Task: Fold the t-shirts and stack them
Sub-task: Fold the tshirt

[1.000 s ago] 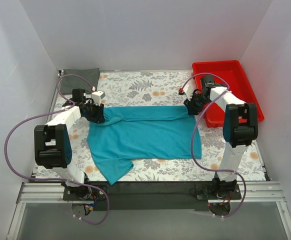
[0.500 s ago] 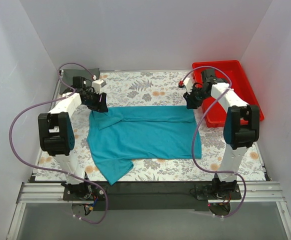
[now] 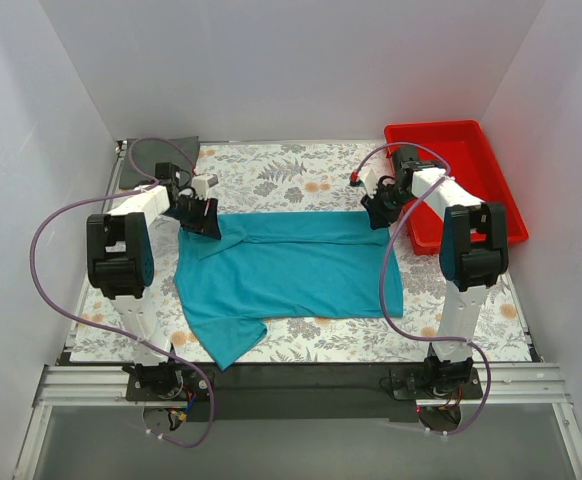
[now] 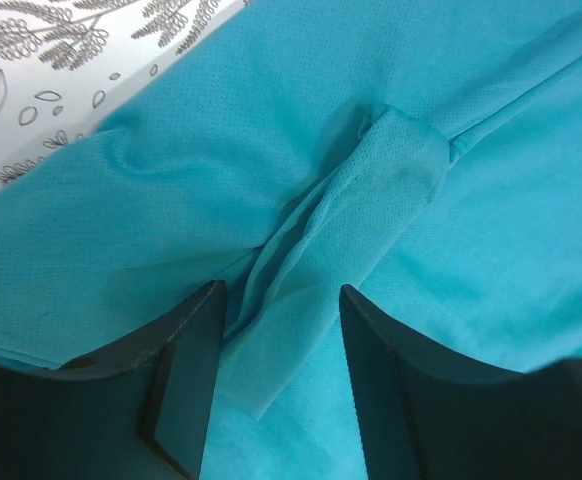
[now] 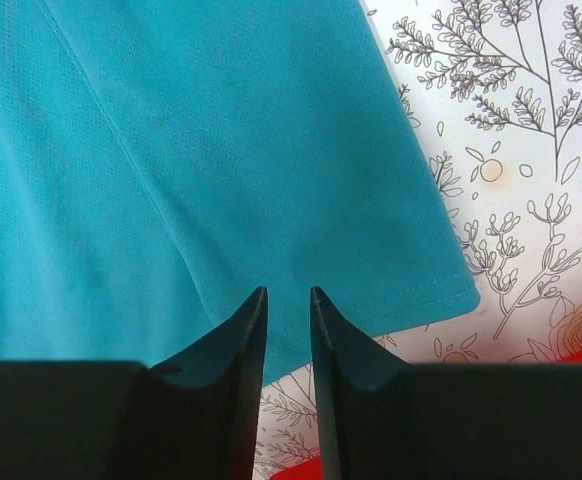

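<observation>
Evidently mid-fold: the teal cloth t-shirt (image 3: 291, 275) lies with its upper edge doubled. Left gripper (image 4: 281, 295) gapes astride a ridge, right gripper (image 5: 288, 295) is barely parted, both empty. Fresh grasps probably come next.

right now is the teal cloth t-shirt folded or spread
Partly folded: the teal cloth t-shirt has its far edge doubled over; the rest lies flat.
</observation>
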Controlling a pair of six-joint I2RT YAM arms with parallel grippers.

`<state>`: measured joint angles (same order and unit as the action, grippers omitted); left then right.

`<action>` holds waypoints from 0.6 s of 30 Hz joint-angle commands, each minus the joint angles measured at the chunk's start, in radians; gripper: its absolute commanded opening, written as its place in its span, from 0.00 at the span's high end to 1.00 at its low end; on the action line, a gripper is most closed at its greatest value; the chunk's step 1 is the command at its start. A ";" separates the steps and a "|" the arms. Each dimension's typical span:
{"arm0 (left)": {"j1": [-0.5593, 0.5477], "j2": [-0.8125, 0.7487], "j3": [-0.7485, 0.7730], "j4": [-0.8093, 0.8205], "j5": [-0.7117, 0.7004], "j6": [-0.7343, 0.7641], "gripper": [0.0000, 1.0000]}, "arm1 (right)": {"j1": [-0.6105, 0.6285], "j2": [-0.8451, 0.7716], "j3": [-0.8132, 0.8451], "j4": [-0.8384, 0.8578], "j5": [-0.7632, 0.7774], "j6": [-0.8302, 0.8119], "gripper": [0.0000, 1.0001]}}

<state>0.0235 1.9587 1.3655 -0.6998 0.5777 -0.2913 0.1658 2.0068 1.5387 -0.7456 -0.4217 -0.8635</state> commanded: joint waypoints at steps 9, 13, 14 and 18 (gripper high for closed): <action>-0.010 -0.161 -0.069 -0.118 0.105 0.158 0.87 | -0.002 -0.005 0.008 -0.020 0.014 0.000 0.71; -0.040 -0.222 -0.140 -0.199 0.105 0.282 0.87 | 0.000 -0.008 0.003 -0.023 0.018 -0.005 0.71; -0.042 -0.231 -0.158 -0.207 0.097 0.314 0.83 | 0.000 -0.008 0.001 -0.026 0.017 -0.005 0.71; -0.048 -0.310 -0.229 -0.233 0.073 0.467 0.63 | 0.000 -0.017 -0.009 -0.029 0.023 -0.014 0.71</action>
<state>-0.0174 1.7405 1.1793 -0.8890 0.6449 0.0223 0.1658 2.0068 1.5387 -0.7578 -0.3965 -0.8665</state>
